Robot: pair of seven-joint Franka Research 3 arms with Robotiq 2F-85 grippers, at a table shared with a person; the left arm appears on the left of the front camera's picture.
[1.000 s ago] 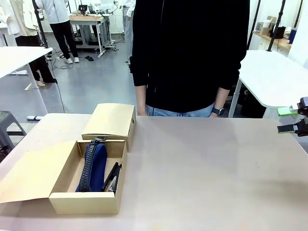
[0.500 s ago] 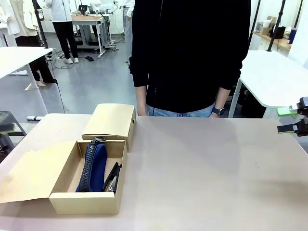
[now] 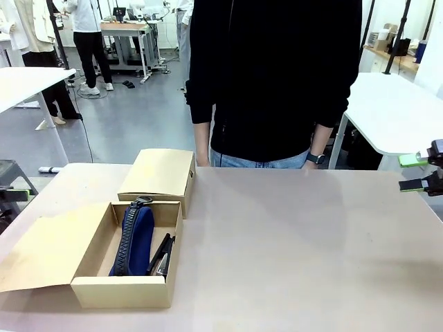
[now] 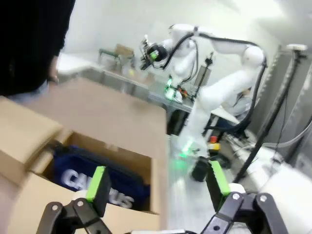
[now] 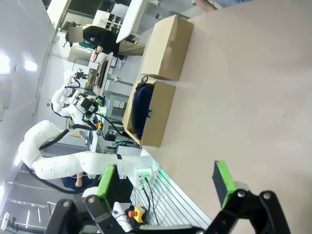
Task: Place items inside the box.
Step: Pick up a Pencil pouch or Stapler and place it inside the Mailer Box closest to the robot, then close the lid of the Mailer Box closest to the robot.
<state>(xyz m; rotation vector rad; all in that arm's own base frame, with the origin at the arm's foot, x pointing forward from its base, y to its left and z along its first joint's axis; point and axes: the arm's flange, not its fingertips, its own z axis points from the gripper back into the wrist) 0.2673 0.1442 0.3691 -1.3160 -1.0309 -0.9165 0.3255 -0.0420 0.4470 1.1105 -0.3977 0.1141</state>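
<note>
Tan cardboard, the box (image 3: 131, 257) sits open at my left of the table (image 3: 297, 242), holding the navy pencil case (image 3: 133, 238) and a black stapler (image 3: 161, 256). Almost nothing has shifted in the past second; no loose items lie on the table, so I judge packing nearly done. My right tool (image 3: 422, 173) hangs wide open and empty at the table's right edge, unmoved. My left tool (image 4: 158, 185), also spread empty, hovers beside the box.

Tan box (image 3: 127, 290) — navy pencil case (image 3: 133, 241), white lettering; black stapler (image 3: 162, 254).
</note>
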